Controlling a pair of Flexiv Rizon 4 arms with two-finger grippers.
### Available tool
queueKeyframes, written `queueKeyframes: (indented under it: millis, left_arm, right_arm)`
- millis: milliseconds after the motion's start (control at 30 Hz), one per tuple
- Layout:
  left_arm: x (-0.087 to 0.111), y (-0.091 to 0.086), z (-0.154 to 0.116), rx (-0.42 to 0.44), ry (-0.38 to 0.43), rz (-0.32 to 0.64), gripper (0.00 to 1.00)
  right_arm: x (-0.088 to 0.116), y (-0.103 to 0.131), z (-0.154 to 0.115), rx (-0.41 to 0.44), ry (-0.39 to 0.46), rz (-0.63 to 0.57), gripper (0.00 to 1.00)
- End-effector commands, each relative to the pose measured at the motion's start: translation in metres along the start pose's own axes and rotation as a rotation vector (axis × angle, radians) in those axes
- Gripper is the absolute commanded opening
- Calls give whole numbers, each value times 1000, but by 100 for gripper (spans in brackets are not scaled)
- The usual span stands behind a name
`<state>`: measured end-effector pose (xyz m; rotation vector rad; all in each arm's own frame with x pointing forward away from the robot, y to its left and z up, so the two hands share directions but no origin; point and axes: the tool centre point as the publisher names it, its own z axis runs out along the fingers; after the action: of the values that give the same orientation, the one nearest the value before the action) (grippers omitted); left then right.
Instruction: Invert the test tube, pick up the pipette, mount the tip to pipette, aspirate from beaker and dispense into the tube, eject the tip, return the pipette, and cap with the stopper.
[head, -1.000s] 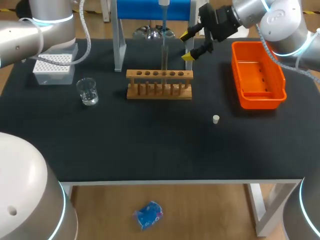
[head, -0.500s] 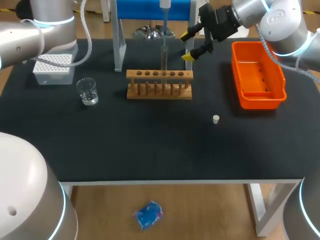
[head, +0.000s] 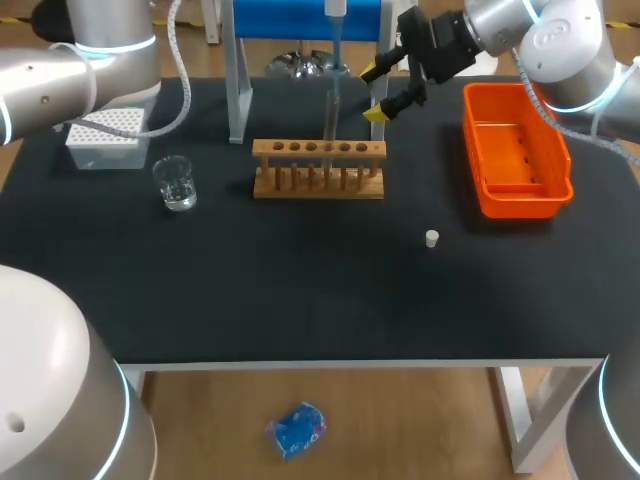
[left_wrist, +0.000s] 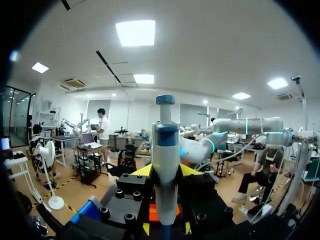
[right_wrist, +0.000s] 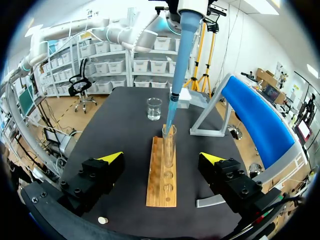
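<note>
The rack (head: 318, 168) sits mid-table before us, the test tube (head: 329, 112) standing in it and the pipette (head: 334, 40) straight above (its tip at the tube's mouth), held in our left gripper (left_wrist: 166, 172). Left of the rack stands the beaker (head: 176, 183), the tip box (head: 105, 137) behind it; right, the bin (head: 515, 150); the stopper (head: 431, 238) lies in front, between rack and bin.

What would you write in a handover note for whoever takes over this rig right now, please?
Left gripper: shut on the white-and-blue pipette, held upright, its blue tip in the mouth of the clear glass test tube standing in the wooden rack.
Right gripper: fingers open, empty, near the rack.
Clear glass beaker, white tip box, small white stopper and orange plastic bin sit on the black table.
Done: tube upright, pipette picked, tip mounted. Whether liquid has been dispensed, I cannot tell.
Left: eject tip, return pipette, cap.
</note>
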<state>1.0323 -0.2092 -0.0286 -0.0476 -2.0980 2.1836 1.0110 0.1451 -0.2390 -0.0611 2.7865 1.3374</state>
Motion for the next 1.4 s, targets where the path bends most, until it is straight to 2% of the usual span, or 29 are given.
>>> queueKeyframes:
  millis: [33, 833, 1400]
  left_arm:
    - [-5, 2, 1, 6, 4, 3, 0]
    - [-20, 3, -17, 15, -105, 62, 0]
    - [-16, 6, -26, 3, -121, 49, 0]
  right_arm:
    - [-1, 0, 0, 1, 1, -1, 100]
    - [-1, 0, 0, 1, 1, -1, 100]
    - [-1, 0, 0, 1, 1, -1, 100]
